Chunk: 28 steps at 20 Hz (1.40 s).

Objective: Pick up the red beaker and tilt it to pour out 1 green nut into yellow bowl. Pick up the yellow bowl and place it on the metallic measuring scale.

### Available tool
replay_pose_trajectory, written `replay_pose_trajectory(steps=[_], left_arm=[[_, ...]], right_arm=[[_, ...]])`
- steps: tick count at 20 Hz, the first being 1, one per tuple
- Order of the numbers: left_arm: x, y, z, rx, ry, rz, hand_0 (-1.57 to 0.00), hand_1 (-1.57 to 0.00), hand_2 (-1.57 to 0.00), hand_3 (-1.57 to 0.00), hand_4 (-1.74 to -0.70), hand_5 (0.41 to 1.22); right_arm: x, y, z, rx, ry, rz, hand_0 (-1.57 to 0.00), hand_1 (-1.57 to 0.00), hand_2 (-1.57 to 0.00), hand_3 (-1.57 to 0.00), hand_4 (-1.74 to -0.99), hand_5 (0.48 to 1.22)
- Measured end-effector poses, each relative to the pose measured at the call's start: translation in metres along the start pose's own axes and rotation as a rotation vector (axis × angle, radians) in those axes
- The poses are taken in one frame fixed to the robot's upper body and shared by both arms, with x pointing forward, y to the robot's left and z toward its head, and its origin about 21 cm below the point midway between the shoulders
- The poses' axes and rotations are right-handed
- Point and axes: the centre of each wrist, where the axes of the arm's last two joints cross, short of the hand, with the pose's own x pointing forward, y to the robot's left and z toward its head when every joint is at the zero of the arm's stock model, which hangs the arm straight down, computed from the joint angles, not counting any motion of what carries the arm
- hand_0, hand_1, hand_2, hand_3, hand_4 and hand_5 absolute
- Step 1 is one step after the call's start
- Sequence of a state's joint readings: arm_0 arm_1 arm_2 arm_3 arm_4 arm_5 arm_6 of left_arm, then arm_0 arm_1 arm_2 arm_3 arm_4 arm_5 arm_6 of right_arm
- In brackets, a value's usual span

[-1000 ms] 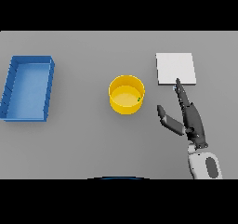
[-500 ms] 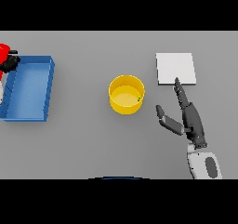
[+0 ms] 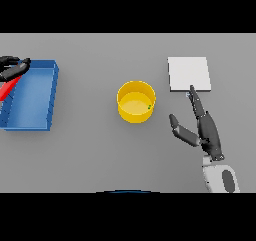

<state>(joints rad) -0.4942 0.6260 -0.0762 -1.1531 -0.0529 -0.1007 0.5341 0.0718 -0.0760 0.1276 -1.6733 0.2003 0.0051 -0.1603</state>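
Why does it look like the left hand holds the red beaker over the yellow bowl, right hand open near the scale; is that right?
Not quite. In the head view the left hand holds the red beaker over the blue tray at the far left, not over the yellow bowl, which sits mid-table. The rest stands: the right hand is open, its fingers pointing at the scale.

A yellow bowl [image 3: 136, 101], a blue tray [image 3: 31, 95], a red beaker [image 3: 6, 90] and a pale grey scale [image 3: 188, 73].

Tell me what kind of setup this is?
Likely a lab-style pour-and-weigh bench: a grey table with a yellow bowl, a flat metallic scale and a blue tray.
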Motion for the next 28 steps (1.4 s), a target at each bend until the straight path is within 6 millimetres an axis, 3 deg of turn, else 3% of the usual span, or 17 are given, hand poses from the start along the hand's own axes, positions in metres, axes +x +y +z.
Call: replay_pose_trajectory(steps=[3, 6, 8, 10, 13, 16, 25, 28], left_arm=[[0.002, -0.004, -0.005, 0.009, 0.047, -0.074, -0.16, -0.14, -0.14, -0.14, -0.80, 0.627], [-0.005, -0.007, -0.006, 0.037, 0.000, -0.082, -0.08, -0.07, -0.07, -0.07, -0.78, 0.631], [0.000, -0.009, -0.007, 0.045, -0.034, -0.053, -0.05, -0.05, -0.04, -0.05, -0.78, 0.635], [0.002, -0.009, -0.004, 0.046, -0.085, -0.014, -0.03, -0.03, -0.03, -0.03, -0.79, 0.652], [0.007, -0.012, -0.001, 0.035, -0.116, 0.022, -0.02, -0.01, -0.01, -0.01, -0.80, 0.666], [0.006, -0.016, 0.001, 0.024, -0.109, 0.031, -0.01, -0.01, -0.01, -0.01, -0.81, 0.683], [-0.001, -0.015, 0.001, 0.015, -0.097, 0.022, 0.00, 0.00, 0.00, 0.00, -0.81, 0.692], [-0.004, -0.010, 0.000, 0.014, -0.093, 0.025, 0.00, 0.00, 0.00, 0.00, -0.81, 0.695]], right_arm=[[0.003, -0.002, -0.002, -0.005, 0.006, 0.031, 0.00, 0.00, 0.00, 0.00, -1.158, 0.665], [0.003, 0.000, -0.001, -0.004, -0.001, 0.043, 0.00, 0.00, 0.00, 0.00, -1.144, 0.644], [0.008, 0.003, -0.008, -0.016, 0.051, 0.101, 0.00, 0.00, 0.00, 0.00, -1.115, 0.638], [0.011, 0.005, -0.012, 0.071, 0.013, 0.145, 0.00, 0.00, 0.00, 0.00, -1.080, 0.662], [0.022, -0.008, -0.031, 0.212, -0.012, 0.323, 0.00, 0.00, 0.00, 0.00, -1.122, 0.649], [0.029, -0.008, -0.050, 0.345, -0.044, 0.561, 0.00, 0.00, 0.00, 0.00, -1.137, 0.626], [0.052, 0.018, -0.102, 0.735, -0.233, 0.982, 0.00, 0.00, 0.00, 0.00, -1.156, 0.642], [0.045, 0.029, -0.112, 0.834, -0.246, 1.033, 0.00, 0.00, 0.00, 0.00, -1.156, 0.642]])
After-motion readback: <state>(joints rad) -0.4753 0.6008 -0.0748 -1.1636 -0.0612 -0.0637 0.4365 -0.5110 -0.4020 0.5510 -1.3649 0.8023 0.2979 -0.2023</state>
